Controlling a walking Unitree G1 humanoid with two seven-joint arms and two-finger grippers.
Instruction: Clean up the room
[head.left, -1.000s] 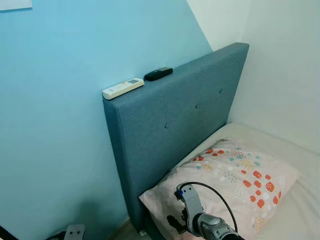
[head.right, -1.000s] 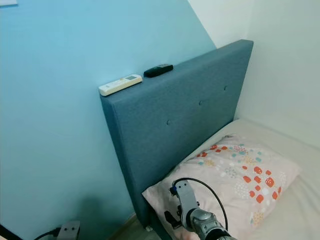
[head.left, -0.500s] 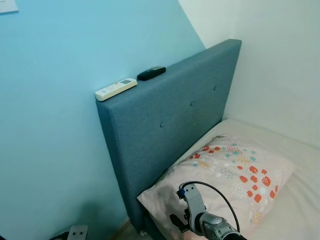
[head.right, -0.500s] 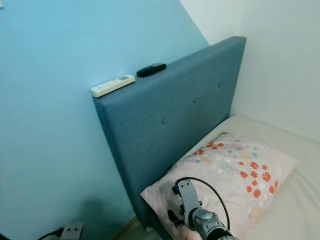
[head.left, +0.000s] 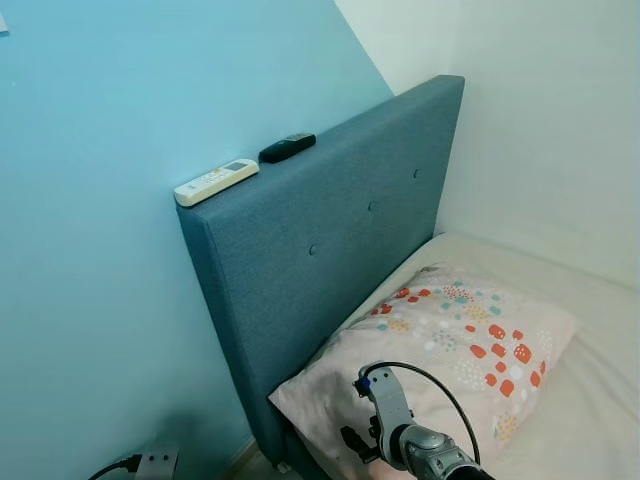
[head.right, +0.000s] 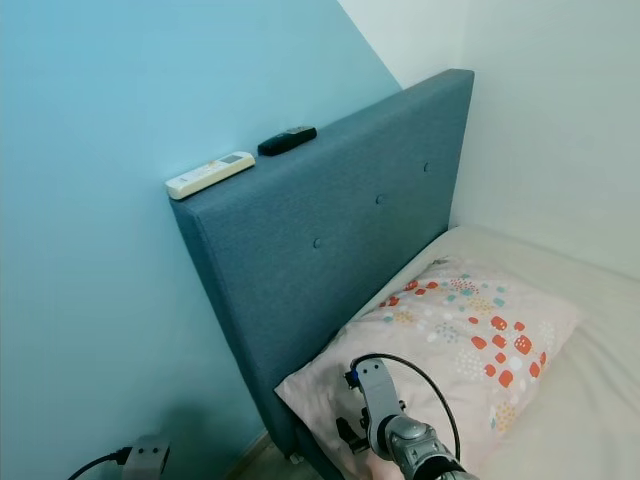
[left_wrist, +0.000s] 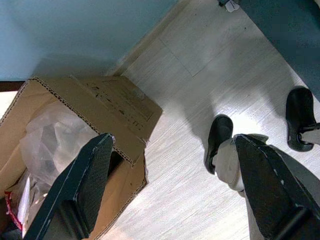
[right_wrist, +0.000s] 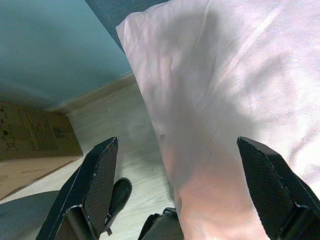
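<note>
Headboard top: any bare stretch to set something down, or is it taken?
The near end of the headboard top is crowded: the white remote and the black remote lie end to end there. From the black remote to the far corner by the white wall, the top edge is bare. Mattress beyond the pillow is bare too.
</note>
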